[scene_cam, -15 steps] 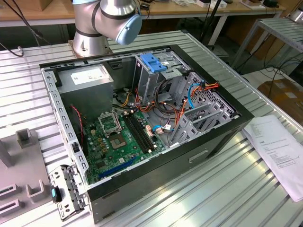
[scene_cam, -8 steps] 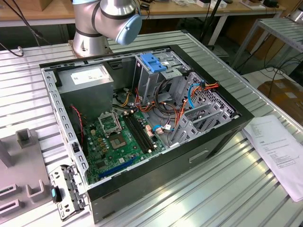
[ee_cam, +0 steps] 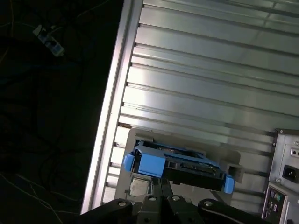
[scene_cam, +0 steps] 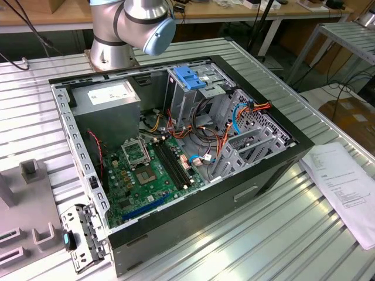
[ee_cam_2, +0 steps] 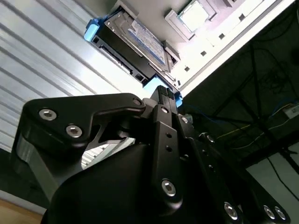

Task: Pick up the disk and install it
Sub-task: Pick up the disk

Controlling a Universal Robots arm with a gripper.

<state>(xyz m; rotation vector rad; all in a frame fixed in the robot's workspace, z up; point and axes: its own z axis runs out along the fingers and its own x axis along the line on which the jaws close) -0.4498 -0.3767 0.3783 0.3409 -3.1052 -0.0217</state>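
Black gripper (ee_cam_2: 163, 95) was poised at blue-railed silver-grey rectangular disk (ee_cam_2: 142, 37), which sat in grey holder (ee_cam: 232, 161) on ribbed aluminium tabletop (ee_cam: 210, 70); clamped or not, couldn't tell.

Disk (ee_cam_2: 122, 29) has a dull silver-grey metal body, white paper label (ee_cam_2: 148, 41) and smooth bright blue plastic rail (ee_cam_2: 92, 29). Gripper (ee_cam_2: 163, 95) is matt black with shiny metal screw heads (ee_cam_2: 168, 187). Surface (ee_cam: 210, 70) is ribbed bare metal, smooth and brightly reflective.
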